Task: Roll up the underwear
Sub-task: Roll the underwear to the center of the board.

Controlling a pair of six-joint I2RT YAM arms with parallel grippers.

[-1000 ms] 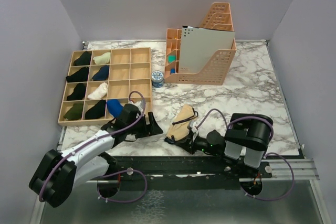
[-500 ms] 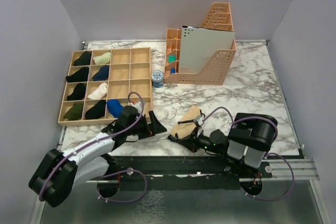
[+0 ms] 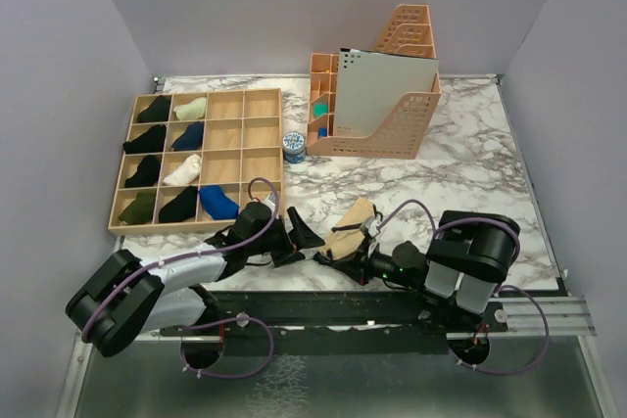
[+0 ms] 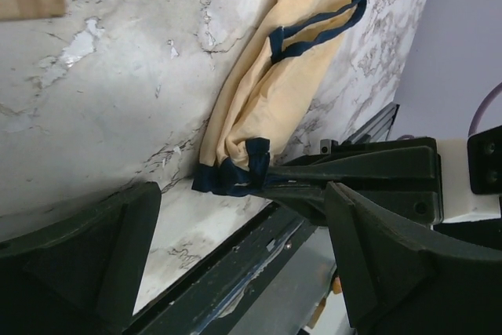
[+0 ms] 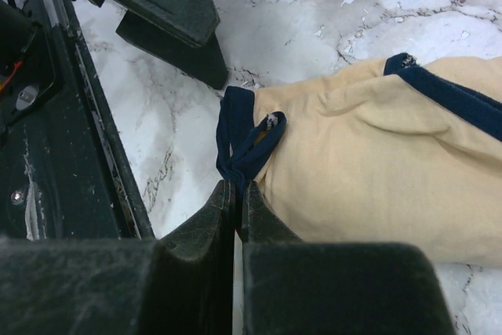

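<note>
The pale yellow cloth underwear with navy trim [image 3: 351, 225] lies loosely bunched on the white marbled surface [image 3: 470, 159], close to the middle of its near edge. The right pincer [image 5: 235, 192] is clenched on the navy band at the garment's near-left end. The left pincer [image 3: 300, 240] is released, its fingers spread wide, low over the surface just beside that same end.

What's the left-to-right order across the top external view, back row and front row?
Back: wooden divider tray → small blue round container → orange file holder. Front: left gripper → underwear → right arm base.
</note>
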